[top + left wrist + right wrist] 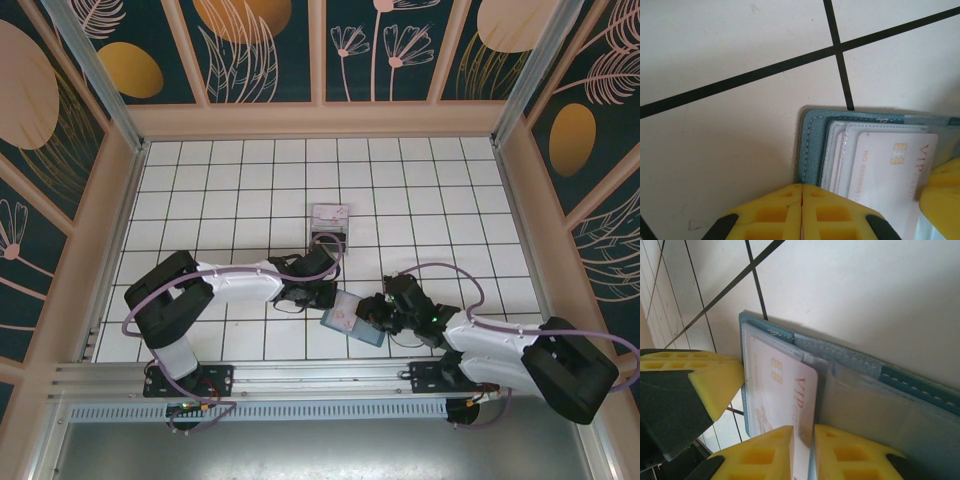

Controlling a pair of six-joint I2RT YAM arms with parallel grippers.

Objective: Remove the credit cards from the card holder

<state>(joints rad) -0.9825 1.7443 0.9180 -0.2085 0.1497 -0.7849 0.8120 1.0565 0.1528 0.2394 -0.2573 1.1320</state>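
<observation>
The blue-grey card holder (352, 320) lies open on the white tiles between the two arms. A pale pinkish-white credit card (890, 170) with a gold chip and red "VIP" lettering sits on its clear pockets. My left gripper (802, 187) is shut, and its yellow tips press on the holder's left edge (807, 145). In the right wrist view my right gripper (804, 432) is closing on the near edge of that credit card (782, 390). The holder's other panel (880, 405) lies to the right. From above, the left gripper (322, 293) and right gripper (374, 312) flank the holder.
A small clear tray (330, 225) with something pale in it stands on the tiles just beyond the left gripper. Wooden walls enclose the tiled table (220, 180) on three sides. A metal rail (300, 375) with the arm bases runs along the near edge.
</observation>
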